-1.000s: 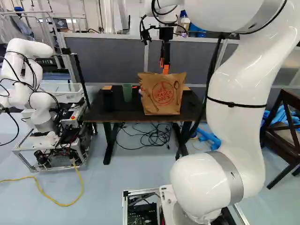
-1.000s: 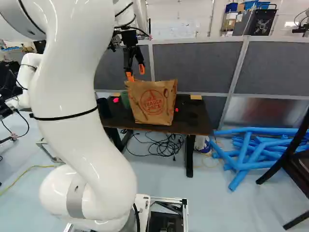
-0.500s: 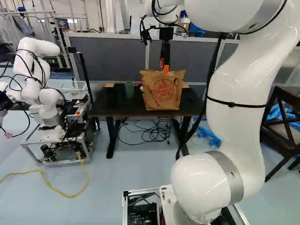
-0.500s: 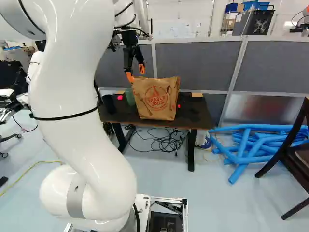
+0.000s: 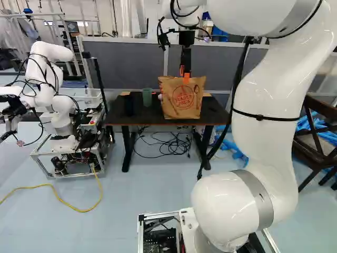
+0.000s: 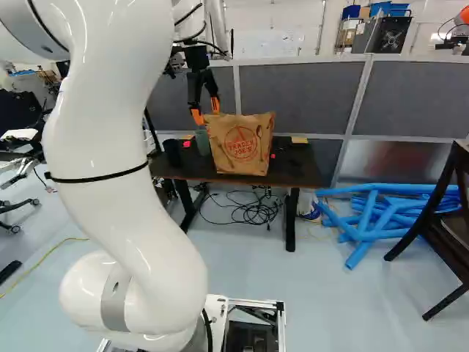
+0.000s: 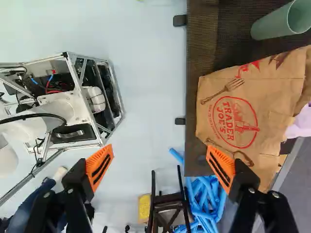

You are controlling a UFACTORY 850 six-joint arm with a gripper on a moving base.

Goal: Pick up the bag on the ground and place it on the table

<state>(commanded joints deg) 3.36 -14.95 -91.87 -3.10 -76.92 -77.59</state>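
Upright on the dark table (image 5: pixel 152 120) stands the brown paper bag (image 5: pixel 181 100), also seen in the right base view as the bag (image 6: pixel 242 145). My gripper (image 6: pixel 206 111) hangs near the bag's top edge with its fingers apart. In the wrist view the gripper (image 7: pixel 160 165) is open, with nothing held between its pads. One orange pad (image 7: pixel 221 167) overlaps the printed side of the bag (image 7: pixel 267 107); whether it touches the paper I cannot tell. The other finger is over the floor beyond the table's edge.
A green cup (image 5: pixel 147 97) and a dark cup (image 6: pixel 172 152) stand beside the bag. Another robot (image 5: pixel 58 116) is left of the table. Blue tubes (image 6: pixel 374 220) and a dark chair (image 6: pixel 440 227) are to the right. A yellow cable (image 5: pixel 68 203) crosses the floor.
The base has moved back from the table, so the scene looks a little farther off. The bag keeps its place on the table. The arm holds its pose, and the gripper stays open.
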